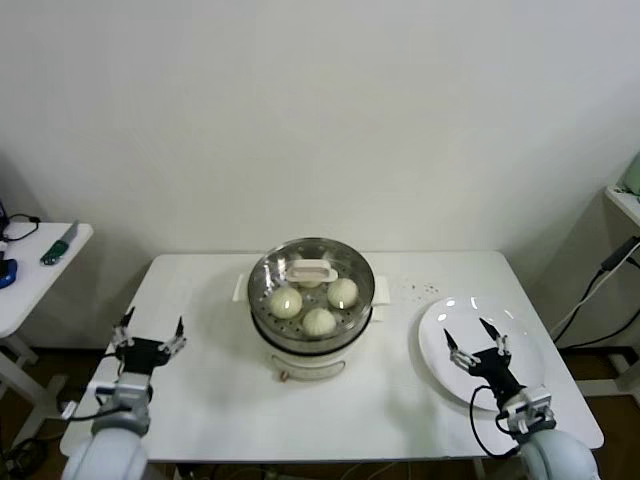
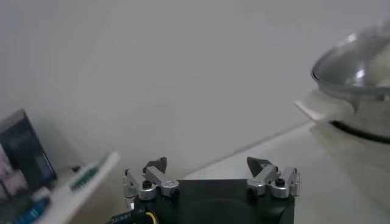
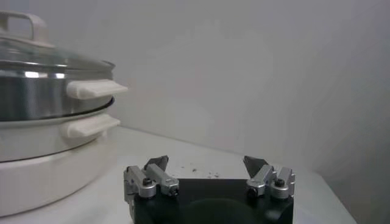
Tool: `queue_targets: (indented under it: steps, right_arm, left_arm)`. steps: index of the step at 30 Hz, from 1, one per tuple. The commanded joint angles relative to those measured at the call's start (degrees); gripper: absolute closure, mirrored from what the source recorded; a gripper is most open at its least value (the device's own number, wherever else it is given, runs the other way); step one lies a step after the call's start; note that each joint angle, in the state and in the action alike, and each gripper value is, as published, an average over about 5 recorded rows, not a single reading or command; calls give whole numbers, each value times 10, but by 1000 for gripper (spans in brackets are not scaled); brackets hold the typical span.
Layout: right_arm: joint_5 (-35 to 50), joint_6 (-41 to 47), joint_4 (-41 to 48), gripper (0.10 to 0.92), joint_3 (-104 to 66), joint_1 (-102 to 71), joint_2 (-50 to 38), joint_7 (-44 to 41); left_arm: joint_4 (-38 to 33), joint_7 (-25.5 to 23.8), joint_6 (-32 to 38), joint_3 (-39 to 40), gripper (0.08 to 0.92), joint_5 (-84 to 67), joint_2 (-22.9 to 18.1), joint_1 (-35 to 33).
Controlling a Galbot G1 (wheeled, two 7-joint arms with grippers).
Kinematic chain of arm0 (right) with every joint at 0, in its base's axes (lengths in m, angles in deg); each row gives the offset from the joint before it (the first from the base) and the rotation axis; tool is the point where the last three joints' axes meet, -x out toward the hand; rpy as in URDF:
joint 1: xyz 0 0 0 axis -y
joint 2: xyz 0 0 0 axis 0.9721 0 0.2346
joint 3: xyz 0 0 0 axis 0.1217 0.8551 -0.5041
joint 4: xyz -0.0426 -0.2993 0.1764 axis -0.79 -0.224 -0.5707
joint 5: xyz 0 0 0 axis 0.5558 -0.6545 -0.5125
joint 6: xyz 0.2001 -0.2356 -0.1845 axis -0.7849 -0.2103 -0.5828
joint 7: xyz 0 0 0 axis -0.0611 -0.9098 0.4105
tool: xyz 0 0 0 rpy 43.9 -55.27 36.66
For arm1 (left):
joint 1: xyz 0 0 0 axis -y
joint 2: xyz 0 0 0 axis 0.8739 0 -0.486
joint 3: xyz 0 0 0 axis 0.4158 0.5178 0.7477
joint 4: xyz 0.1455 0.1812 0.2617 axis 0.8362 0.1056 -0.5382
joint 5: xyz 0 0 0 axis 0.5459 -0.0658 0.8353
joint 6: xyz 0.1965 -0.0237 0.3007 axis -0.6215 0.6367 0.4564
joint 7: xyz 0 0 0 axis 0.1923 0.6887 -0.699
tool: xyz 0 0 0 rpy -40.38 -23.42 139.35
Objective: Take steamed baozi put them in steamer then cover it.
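Baozi point(image 1: 318, 321) are all sitting inside the steamer point(image 1: 311, 342) mid-table, glass cover point(image 1: 311, 272) on top. Going left to right: left gripper point(image 1: 149, 335) hovers over the table's point(image 1: 220, 400) left edge, fingers spread, nothing in them. Right gripper point(image 1: 476, 340) hangs over the white plate point(image 1: 530, 345), also wide apart.

Steamer point(image 1: 311, 310) sits mid-table point(image 1: 400, 400), toward the back edge. Cover point(image 1: 310, 272) is on it; three baozi point(image 1: 318, 321) show clearly inside under the glass, a fourth sits partly behind the cover handle. Plate point(image 1: 455, 315) lies right of steamer, near the table's right edge. Left gripper point(image 1: 149, 335) over the table's left edge, right gripper point(image 1: 473, 343) over the plate. Side table point(image 1: 30, 275) stands further left, apart.
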Motion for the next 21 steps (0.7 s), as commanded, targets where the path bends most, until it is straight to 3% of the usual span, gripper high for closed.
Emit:
queue_targets:
  steps: [1,21]
  right_arm:
    - [4,-18,-11,203,-5,-13,7,-6]
    - [8,-28,-17,203,-10,-17,14,-11]
  left_arm:
    - [148,-29,350,-119,177,-239,-38,-72]
    - [133,-66,306,-80,177,-125,-43,-45]
